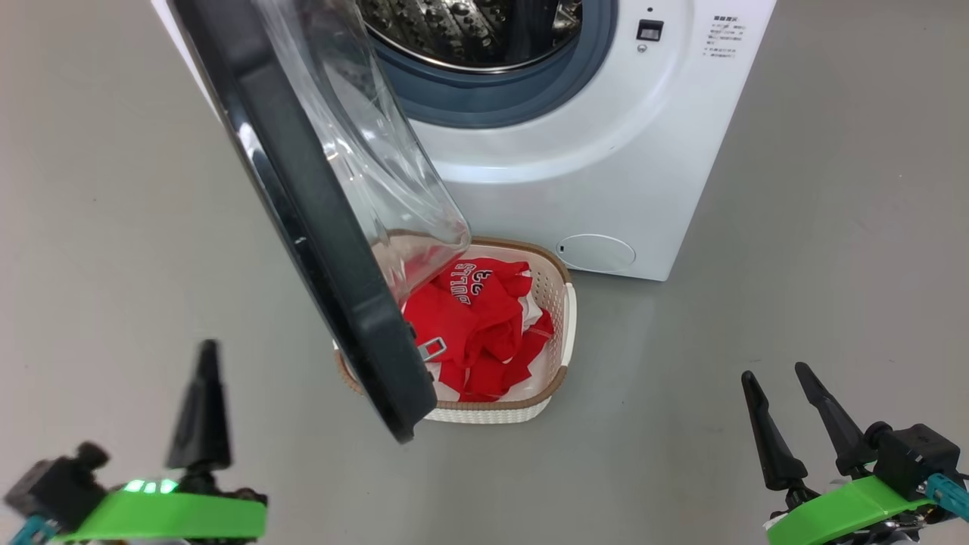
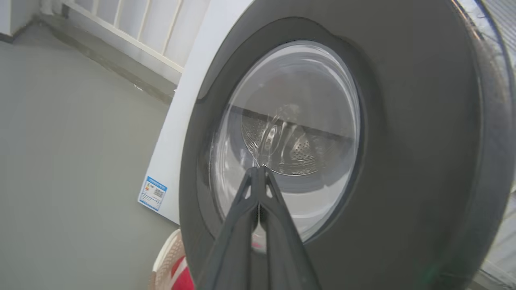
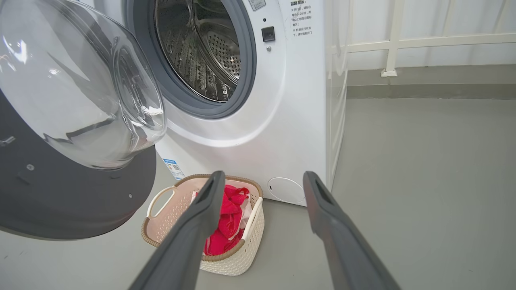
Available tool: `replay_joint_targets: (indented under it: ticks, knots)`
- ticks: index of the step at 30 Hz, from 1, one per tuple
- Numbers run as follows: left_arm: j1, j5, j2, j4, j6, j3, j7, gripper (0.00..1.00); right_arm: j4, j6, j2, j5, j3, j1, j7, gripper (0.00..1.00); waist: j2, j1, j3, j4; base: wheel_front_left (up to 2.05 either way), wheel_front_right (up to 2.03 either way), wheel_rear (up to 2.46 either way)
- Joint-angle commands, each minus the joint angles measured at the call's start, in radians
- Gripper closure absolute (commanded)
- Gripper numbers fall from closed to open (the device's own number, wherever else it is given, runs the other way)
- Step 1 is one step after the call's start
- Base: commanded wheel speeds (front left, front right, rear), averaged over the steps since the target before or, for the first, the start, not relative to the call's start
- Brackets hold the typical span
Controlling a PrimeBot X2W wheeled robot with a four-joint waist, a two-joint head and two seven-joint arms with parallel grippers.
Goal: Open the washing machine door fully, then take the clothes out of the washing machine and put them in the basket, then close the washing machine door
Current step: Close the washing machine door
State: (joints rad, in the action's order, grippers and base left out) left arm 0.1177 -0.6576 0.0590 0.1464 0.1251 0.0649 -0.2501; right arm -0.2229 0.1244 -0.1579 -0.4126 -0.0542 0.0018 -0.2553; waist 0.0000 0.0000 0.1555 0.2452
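Observation:
The washing machine stands with its drum showing no clothes. Its door is swung open, black rim toward me, glass bowl over the basket. The red clothes lie in the cream basket on the floor before the machine. My left gripper is shut and empty, to the left of the door, pointing at its outer face. My right gripper stands open and empty, to the right of the basket.
Grey floor surrounds the machine. A white railing and a wall run behind it. A blue label is stuck low on the machine's front. The door's edge overhangs the basket's left side.

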Motion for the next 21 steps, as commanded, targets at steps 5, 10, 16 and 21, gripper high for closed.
replay_joint_targets:
  ticks: [5,10,16,21]
  knots:
    - [0.062,-0.330,0.199,-0.060,0.005,-0.160,-0.012,1.00,0.023,0.006,-0.007,0.004,-0.028,-0.025,-0.006,0.00,0.0000,0.0000,0.010,-0.013,0.00,0.00,0.00]
    - [0.097,-0.565,0.335,-0.154,0.005,-0.266,-0.012,1.00,0.023,0.006,-0.004,0.003,-0.027,-0.027,-0.006,0.00,0.0000,0.0000,0.017,-0.031,0.00,0.00,0.00]
    - [0.128,-0.732,0.452,-0.263,0.005,-0.382,-0.011,1.00,0.024,0.006,-0.005,0.003,-0.028,-0.030,-0.006,0.00,0.0000,0.0000,0.028,-0.055,0.00,0.00,0.00]
    - [0.234,-0.861,0.555,-0.309,0.005,-0.510,0.042,1.00,0.028,0.006,-0.005,0.002,-0.028,-0.040,-0.006,0.00,0.0000,0.0000,0.050,-0.084,0.00,0.00,0.00]
